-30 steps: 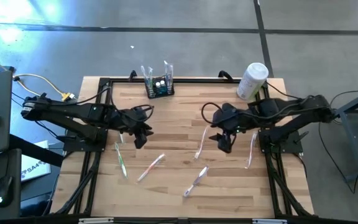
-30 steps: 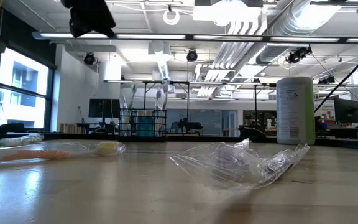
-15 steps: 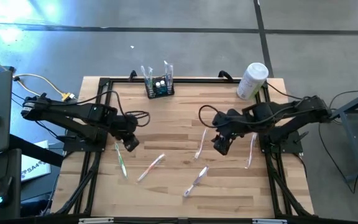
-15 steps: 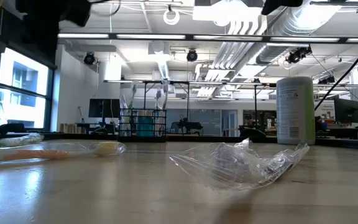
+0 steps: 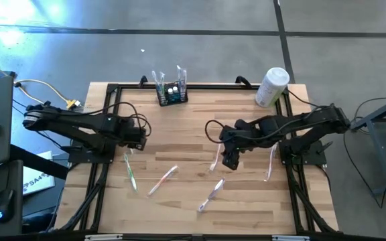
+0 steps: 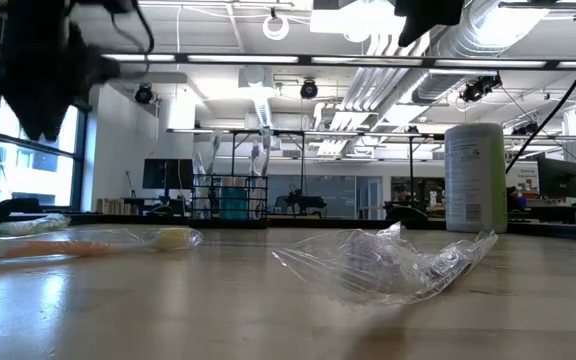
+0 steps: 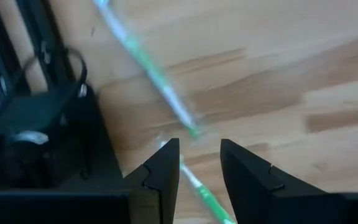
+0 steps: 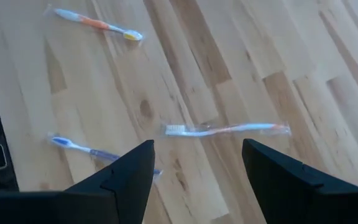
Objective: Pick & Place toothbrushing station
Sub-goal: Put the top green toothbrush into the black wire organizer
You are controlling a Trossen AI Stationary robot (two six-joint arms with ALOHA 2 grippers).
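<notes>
The toothbrushing station [image 5: 171, 92], a small black rack with a few wrapped brushes standing in it, sits at the table's far edge; in the low view the station [image 6: 230, 195] is far back. My left gripper [image 5: 135, 140] points down, open by a narrow gap, above the far end of a green toothbrush [image 5: 131, 171]; in its wrist view the left gripper [image 7: 199, 168] has the green toothbrush [image 7: 160, 84] lying on the wood below. My right gripper [image 5: 228, 159] hangs partly open above a pink wrapped toothbrush [image 5: 216, 156]; past the right gripper [image 8: 194, 168] lies that toothbrush [image 8: 225, 129].
More wrapped toothbrushes lie on the wood: an orange one [image 5: 163, 179], a bluish one [image 5: 210, 195] and one by the right arm's base [image 5: 271, 161]. A tall white cylinder [image 5: 271, 87] stands at the far right corner. Black frame rails [image 5: 102, 167] run along both sides.
My left gripper has drawn back toward the table's left edge and come down, rolling and tipping until it points straight down near the green toothbrush. My right gripper has sunk a little, over the pink toothbrush. No object has moved.
</notes>
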